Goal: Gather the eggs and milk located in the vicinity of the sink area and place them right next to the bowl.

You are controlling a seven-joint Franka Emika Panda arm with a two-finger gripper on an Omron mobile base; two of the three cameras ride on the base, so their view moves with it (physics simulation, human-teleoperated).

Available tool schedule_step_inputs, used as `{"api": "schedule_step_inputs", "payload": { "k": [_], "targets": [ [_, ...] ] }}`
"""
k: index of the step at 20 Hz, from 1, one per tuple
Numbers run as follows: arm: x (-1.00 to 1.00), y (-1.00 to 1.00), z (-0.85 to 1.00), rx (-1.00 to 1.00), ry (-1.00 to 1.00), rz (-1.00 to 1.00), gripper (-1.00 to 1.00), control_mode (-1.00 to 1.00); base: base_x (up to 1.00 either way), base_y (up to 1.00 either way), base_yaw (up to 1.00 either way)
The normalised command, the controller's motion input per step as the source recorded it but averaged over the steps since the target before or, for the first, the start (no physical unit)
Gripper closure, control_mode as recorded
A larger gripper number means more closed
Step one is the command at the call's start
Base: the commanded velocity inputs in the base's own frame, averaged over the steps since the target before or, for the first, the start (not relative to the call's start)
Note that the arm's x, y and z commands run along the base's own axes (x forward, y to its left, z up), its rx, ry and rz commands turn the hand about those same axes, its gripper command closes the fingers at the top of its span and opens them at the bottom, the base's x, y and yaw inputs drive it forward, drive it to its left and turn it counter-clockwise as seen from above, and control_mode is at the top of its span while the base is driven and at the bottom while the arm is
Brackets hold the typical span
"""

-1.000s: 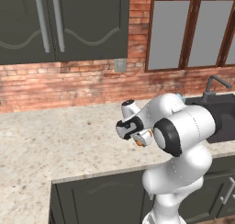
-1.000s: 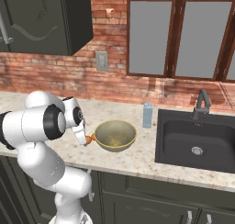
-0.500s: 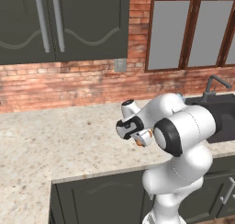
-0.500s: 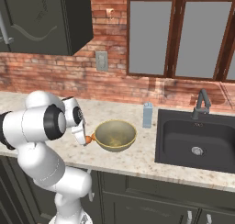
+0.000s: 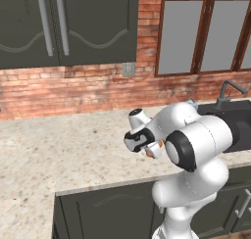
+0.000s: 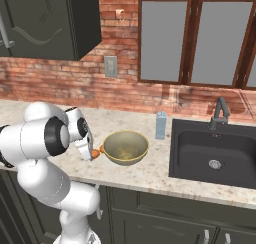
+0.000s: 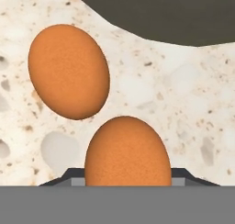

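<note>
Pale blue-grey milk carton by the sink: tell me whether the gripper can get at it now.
Probably not yet: the gripper is shut on an orange-brown egg left of the olive-tan bowl. The pale blue-grey milk carton itself stands unobstructed.

Two small oval eggs show an even orange-brown with a faint grainy texture: the egg lying on the counter (image 7: 69,71) and the egg between the finger tips (image 7: 127,152). The stone counter (image 6: 150,173) is pale beige, speckled with grey and brown flecks. The wide round bowl (image 6: 125,147) is olive-tan with a lighter rim. The small gabled milk carton (image 6: 160,125) is pale blue-grey. The rectangular sink (image 6: 212,153) is nearly black, its angular faucet (image 6: 219,114) dark grey. The brick wall (image 6: 60,78) is red-brown with pale mortar lines. The cabinets (image 5: 68,25) are dark grey-green.
</note>
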Motion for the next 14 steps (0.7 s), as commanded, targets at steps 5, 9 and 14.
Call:
{"api": "schedule_step_inputs", "payload": {
  "k": [5,9,14],
  "targets": [
    [-0.06,-0.09,0.0,-0.03,0.0,-0.06,1.0,-1.0,0.0,0.0,0.0],
    [0.0,-0.17,0.0,0.0,0.0,-0.01,1.0,-1.0,0.0,0.0,0.0],
    [0.0,-0.24,0.0,0.0,0.0,0.0,1.0,-1.0,0.0,0.0,0.0]
  ]
}}
